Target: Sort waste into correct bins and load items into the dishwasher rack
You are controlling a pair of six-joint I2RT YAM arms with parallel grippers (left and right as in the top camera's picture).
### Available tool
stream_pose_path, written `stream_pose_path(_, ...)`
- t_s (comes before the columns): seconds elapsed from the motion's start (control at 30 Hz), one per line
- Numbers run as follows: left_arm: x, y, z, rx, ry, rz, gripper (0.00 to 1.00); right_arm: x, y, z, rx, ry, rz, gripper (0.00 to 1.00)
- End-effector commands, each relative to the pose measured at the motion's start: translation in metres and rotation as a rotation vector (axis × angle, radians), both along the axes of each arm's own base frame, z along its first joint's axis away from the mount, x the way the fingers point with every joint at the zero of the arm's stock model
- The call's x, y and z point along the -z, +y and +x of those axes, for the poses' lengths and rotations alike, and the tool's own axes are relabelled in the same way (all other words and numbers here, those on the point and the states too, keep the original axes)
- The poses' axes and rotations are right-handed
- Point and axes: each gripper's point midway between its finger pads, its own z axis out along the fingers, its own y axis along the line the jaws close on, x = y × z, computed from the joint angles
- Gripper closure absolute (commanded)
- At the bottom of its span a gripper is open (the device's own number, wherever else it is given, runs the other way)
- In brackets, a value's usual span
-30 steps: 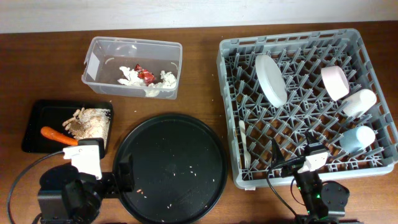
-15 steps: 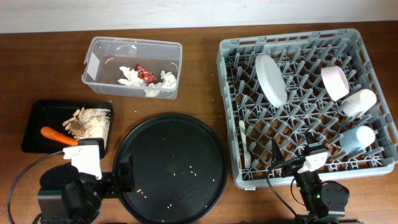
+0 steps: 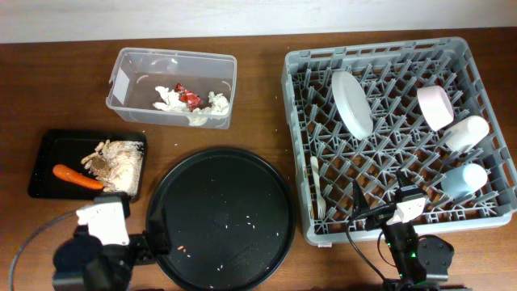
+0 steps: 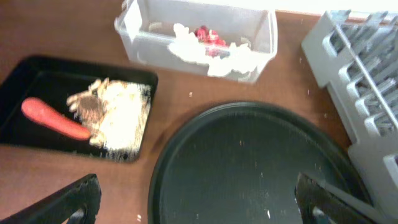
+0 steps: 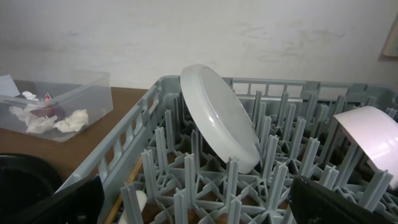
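The grey dishwasher rack (image 3: 485, 81) holds a white plate (image 3: 352, 103), a pinkish-white bowl (image 3: 435, 107), a white cup (image 3: 467, 132), a pale blue cup (image 3: 464, 179) and a white fork (image 3: 317, 187). The clear tub (image 3: 129, 73) holds white tissues (image 3: 212, 106) and a red wrapper (image 3: 190, 99). The shallow black tray (image 3: 48, 149) holds an orange carrot (image 3: 77, 175) and beige scraps (image 3: 121, 158). My left gripper (image 4: 199, 202) is open and empty over the round tray's left edge. My right gripper (image 5: 202, 202) is open and empty at the rack's front edge.
A large round black tray (image 3: 222, 217) with a few crumbs lies at the front between the shallow tray and the rack. Brown wooden table (image 3: 258, 97) shows between the tub and the rack. A white wall runs along the back.
My left arm has drawn back a little toward the front edge of the table. The right arm and all objects have not moved.
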Motion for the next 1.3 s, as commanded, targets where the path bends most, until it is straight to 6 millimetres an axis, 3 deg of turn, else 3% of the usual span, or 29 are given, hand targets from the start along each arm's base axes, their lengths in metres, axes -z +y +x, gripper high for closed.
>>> stream_pose_path(0.0, 0.03, 0.004, 0.003, -0.01, -0.075, 0.028, 0.01, 0.002, 0.004, -0.001, -0.023, -0.001, -0.005, 0.02)
stream_pose_path(0.2, 0.063, 0.004, 0.033, -0.006, -0.279, 0.03, 0.01, 0.002, 0.004, -0.001, -0.023, -0.001, -0.005, 0.02)
stream_pose_path(0.4, 0.048, 0.005, 0.06, -0.009, -0.554, 0.039, 0.01, 0.002, 0.004, -0.001, -0.023, -0.001, -0.005, 0.02)
stream_pose_path(0.57, 0.042, 0.008, 0.067, -0.031, -0.689, 0.039, 0.01, 0.002, 0.004, -0.001, -0.023, 0.0, -0.005, 0.02)
stream_pose_path(0.67, 0.044, 0.024, 0.066, -0.133, -0.679, 0.025, 0.01, 0.002, 0.004, -0.001, -0.023, -0.001, -0.005, 0.01)
stream_pose_path(0.73, 0.053, 0.023, 0.067, -0.128, -0.645, 0.024, 0.01, 0.002, 0.004, -0.001, -0.023, 0.0, -0.005, 0.02)
stream_pose_path(0.8, 0.092, 0.019, 0.067, -0.132, -0.487, -0.057, 0.01, 0.002, 0.004, -0.001, -0.023, -0.001, -0.005, 0.02)
stream_pose_path(1.27, 0.09, 0.005, 0.068, -0.051, -0.492, -0.058, 0.01, 0.002, 0.004, -0.001, -0.023, -0.001, -0.005, 0.02)
